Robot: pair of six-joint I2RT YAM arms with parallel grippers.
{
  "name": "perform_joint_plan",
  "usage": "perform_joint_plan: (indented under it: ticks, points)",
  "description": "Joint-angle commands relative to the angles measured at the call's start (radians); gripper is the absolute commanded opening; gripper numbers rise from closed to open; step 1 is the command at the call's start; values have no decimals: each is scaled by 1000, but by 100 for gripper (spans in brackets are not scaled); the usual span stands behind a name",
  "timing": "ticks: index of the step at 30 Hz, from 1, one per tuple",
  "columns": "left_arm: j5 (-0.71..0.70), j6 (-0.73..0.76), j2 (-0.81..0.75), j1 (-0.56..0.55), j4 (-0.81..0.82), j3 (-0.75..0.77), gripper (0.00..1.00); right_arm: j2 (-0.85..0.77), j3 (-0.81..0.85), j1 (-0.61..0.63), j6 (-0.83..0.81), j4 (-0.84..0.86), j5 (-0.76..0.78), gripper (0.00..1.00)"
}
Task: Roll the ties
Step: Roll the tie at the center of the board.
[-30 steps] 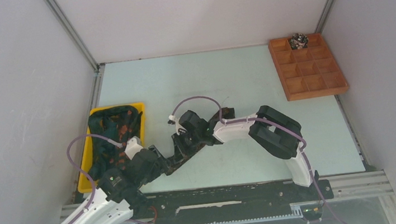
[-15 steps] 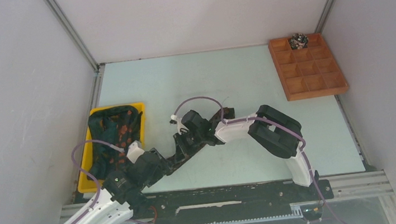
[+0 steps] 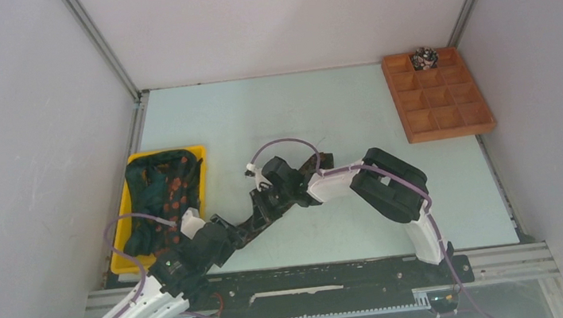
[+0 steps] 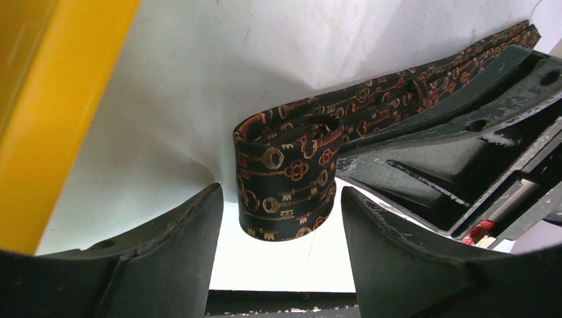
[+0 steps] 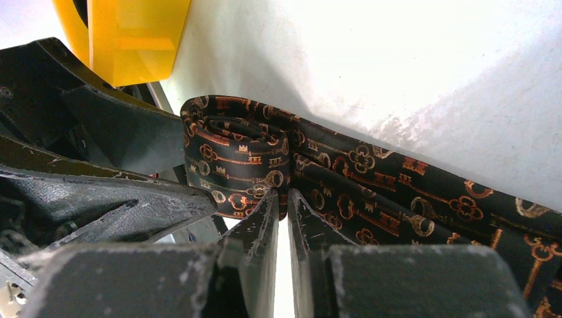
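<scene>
- Ties (image 3: 157, 201) are heaped, unrolled, in the yellow bin (image 3: 120, 245) at the table's left edge.
- Left gripper (image 4: 281, 222) is held wide open just right of the bin. The coil (image 4: 285, 175) stands between its fingers with a gap on each side, so nothing is gripped.
- The coil is the rolled end of one tie (image 4: 424, 83). Only a few turns are wound, and the rest is laid flat across the table toward the right.
- Right gripper (image 5: 283, 199) is almost fully closed, and the coil's near edge appears to be pinched at its tips.
- One rolled tie (image 3: 424, 57) is seated in the wooden tray (image 3: 451, 133) at the far right, in the middle compartment of the far row. The other compartments are seen bare.
- The task is judged to be early: one tie is finished, a second is barely begun, and several are left in the bin.
- No brand, label or writing can be read. Only a pattern of orange keys is seen on the tie.
</scene>
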Motion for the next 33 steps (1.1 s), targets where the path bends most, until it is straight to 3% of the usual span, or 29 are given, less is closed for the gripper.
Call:
perform_joint_plan:
  ticks: [1, 8, 16, 26, 33]
  points:
    - [-35, -44, -1, -3, 38, -22, 72, 15, -7, 2, -2, 31, -13, 13]
    - [-36, -48, 66, 0, 59, -31, 69, 9, -13, -1, -1, 34, -15, 12]
    - [-62, -37, 124, 2, 91, -44, 56, 0, -20, -4, 0, 38, -18, 12]
    - [-65, 35, 199, 3, 111, -2, 32, -76, -19, -17, -13, 7, -22, 13]
    - [-76, 82, 274, 2, 52, 68, 27, -191, -19, -98, -57, -79, -13, 19]
